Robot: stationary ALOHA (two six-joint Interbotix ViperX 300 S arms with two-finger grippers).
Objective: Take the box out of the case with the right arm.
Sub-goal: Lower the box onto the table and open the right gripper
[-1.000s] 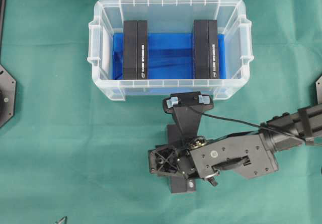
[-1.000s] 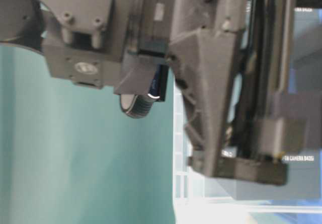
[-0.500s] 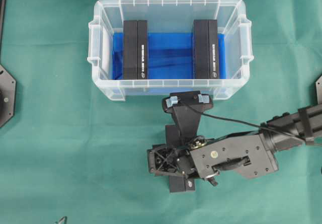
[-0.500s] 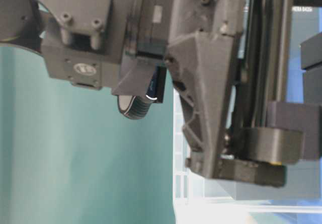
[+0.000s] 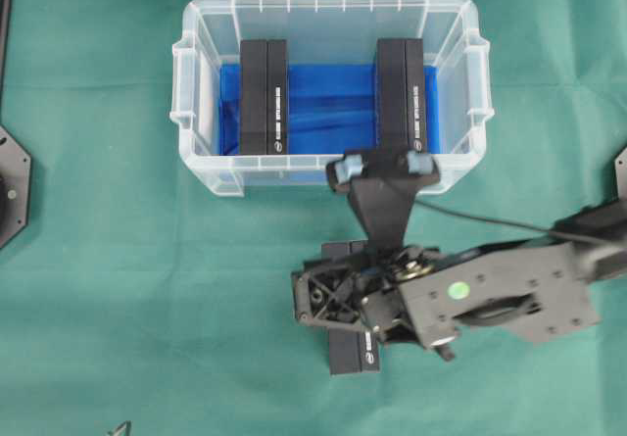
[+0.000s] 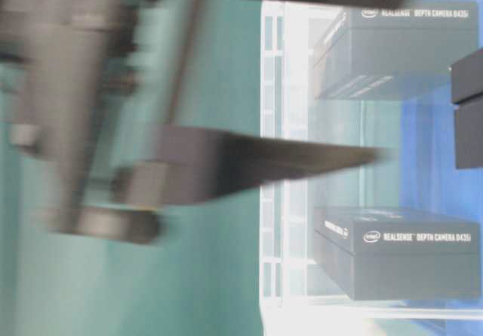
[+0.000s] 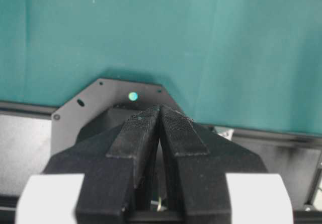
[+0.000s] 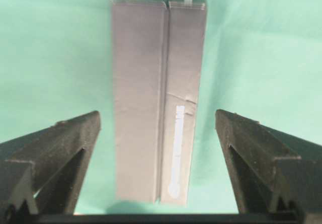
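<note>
Lifted clear, my right arm's fingers (image 8: 157,166) gape over the stiff, light black cardboard box (image 8: 157,98); grip its long sides.

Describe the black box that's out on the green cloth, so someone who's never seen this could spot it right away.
Start at the clear plastic case on the green cloth; two black boxes stand inside it on the blue lining. Come toward the near side, under the right arm's open pincer. The box on the cloth lies there, the only one outside the case.
</note>
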